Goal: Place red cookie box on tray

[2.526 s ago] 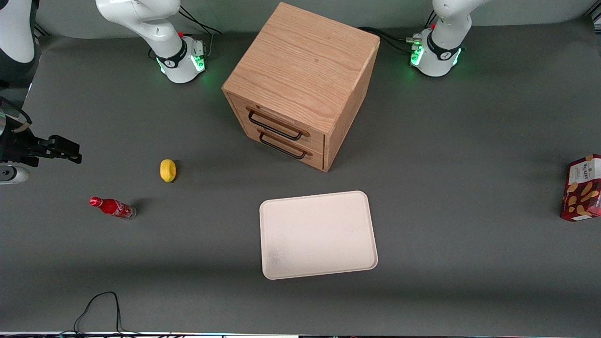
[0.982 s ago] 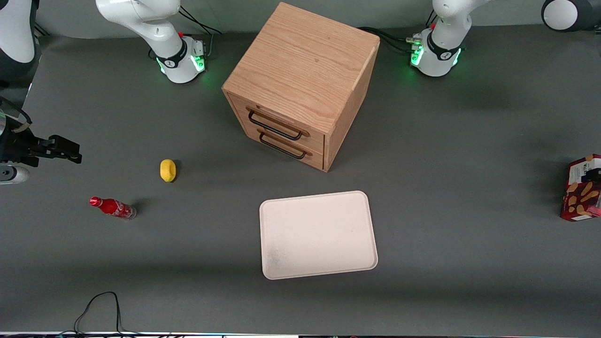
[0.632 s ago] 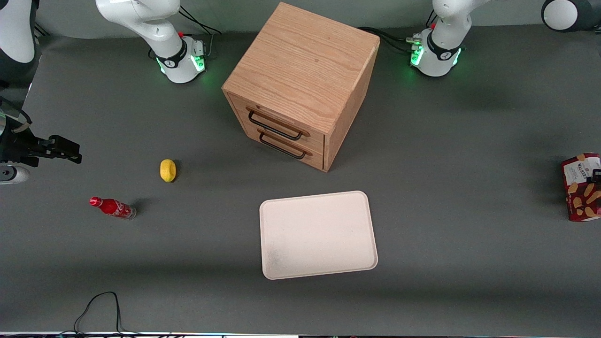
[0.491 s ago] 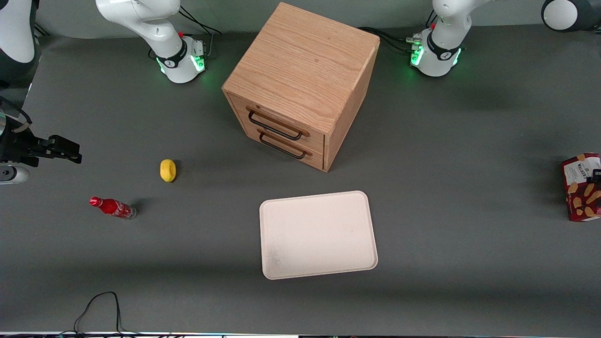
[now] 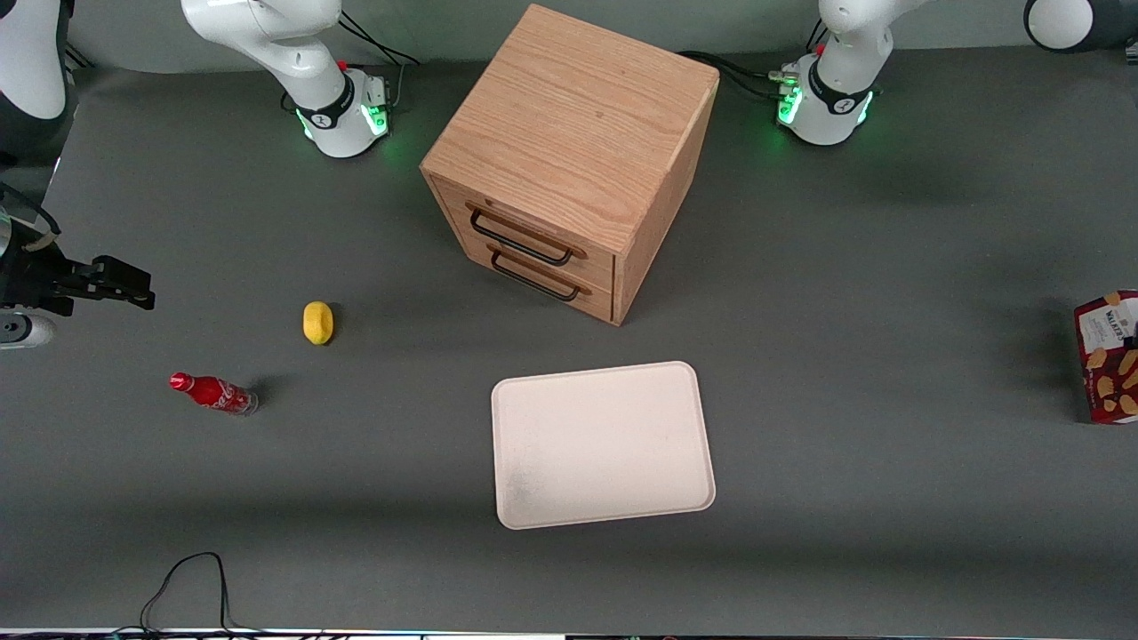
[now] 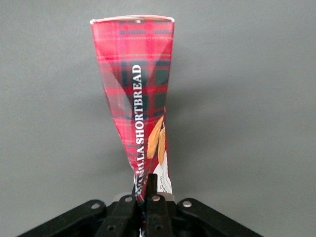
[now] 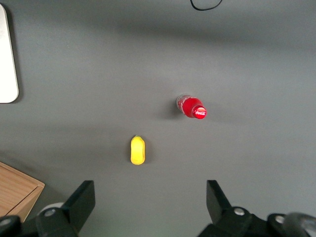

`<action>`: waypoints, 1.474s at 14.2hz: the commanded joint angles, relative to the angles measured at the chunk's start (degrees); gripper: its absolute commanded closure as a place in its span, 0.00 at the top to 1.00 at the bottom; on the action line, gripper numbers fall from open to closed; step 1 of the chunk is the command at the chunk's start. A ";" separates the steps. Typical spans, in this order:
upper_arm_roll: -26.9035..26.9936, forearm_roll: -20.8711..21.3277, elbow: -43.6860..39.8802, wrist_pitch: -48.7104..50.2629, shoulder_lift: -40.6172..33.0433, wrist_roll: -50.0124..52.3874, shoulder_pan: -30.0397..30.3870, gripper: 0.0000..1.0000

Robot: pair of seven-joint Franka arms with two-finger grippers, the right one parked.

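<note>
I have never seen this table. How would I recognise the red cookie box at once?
Start from the wooden drawer cabinet and the pale tray nearer the front camera, then go to the working arm's end of the table. There the red cookie box stands, pinched at its narrow edge by the gripper. Unlike the small red soda bottle, it is flat cardboard with tartan and cookie pictures.

tray (image 5: 603, 444) in front of drawer cabinet (image 5: 569, 160)

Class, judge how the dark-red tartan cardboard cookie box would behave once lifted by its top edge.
The dark-red tartan cardboard cookie box is probably light and fairly stiff. Pinched at one narrow end by the gripper, it may swing or twist. Tall and thin, it would likely tip if set on the tray upright.
</note>
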State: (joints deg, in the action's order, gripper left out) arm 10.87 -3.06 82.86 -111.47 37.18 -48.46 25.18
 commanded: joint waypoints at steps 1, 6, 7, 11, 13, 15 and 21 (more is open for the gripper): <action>0.82 2.17 -0.15 9.32 -8.33 0.82 -2.41 0.00; 0.47 5.52 -8.04 27.76 -15.55 4.06 -3.73 0.00; 0.47 5.61 -11.02 31.63 -15.56 4.86 -4.34 0.00; 0.47 5.44 -13.16 36.23 -16.61 9.50 -8.29 0.00; 0.38 4.74 -13.16 39.22 -16.61 17.57 -13.11 0.00; -0.49 4.21 -13.16 39.14 -16.61 25.65 -19.17 0.00; -6.81 1.22 -13.51 31.61 -12.23 51.14 -34.48 0.00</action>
State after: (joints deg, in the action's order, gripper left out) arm 5.26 -1.31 70.80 -77.28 22.49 -3.60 -6.41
